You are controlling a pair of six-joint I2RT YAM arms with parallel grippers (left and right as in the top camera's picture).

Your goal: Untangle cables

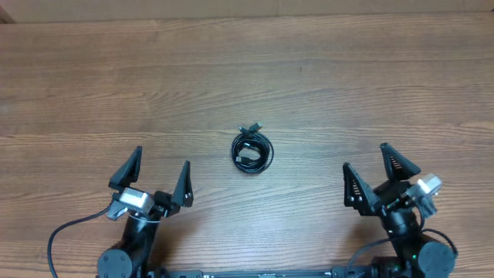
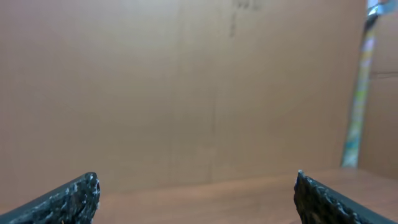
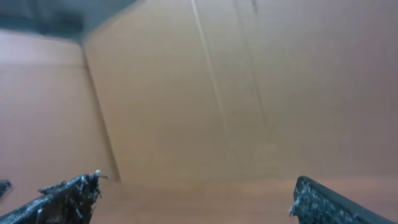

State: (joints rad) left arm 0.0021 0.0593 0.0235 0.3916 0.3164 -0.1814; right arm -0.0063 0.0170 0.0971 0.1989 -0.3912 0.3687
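Overhead, the cables [image 1: 252, 150] lie as one small tight coil on the wooden table [image 1: 116, 77], about midway between the two arms and a little beyond them, with a short tail ending in small plugs [image 1: 251, 126] poking out of the far side of the loop. The left gripper [image 1: 164, 157] and the right gripper [image 1: 364, 154] both sit near the front edge, well apart from the coil, each with its jaws spread wide and nothing between them. Neither wrist view shows the coil; both look past their own dark fingers [image 2: 68, 199] at a plain brown cardboard wall [image 2: 186, 93], so the overhead picture is the only guide to where the coil lies. The cords look thin, light and limp, so the bundle will probably slide or lift whole if tugged from one side, and a single strand would be hard to pinch flat against the wood. The loose tail by the plugs seems the best first hold, since it stands clear of the loop and the plug bodies give the fingers something firmer to close on. One hand could pin the ring of the coil while the other draws that end away. How many separate cords are wound together cannot be told at this size.
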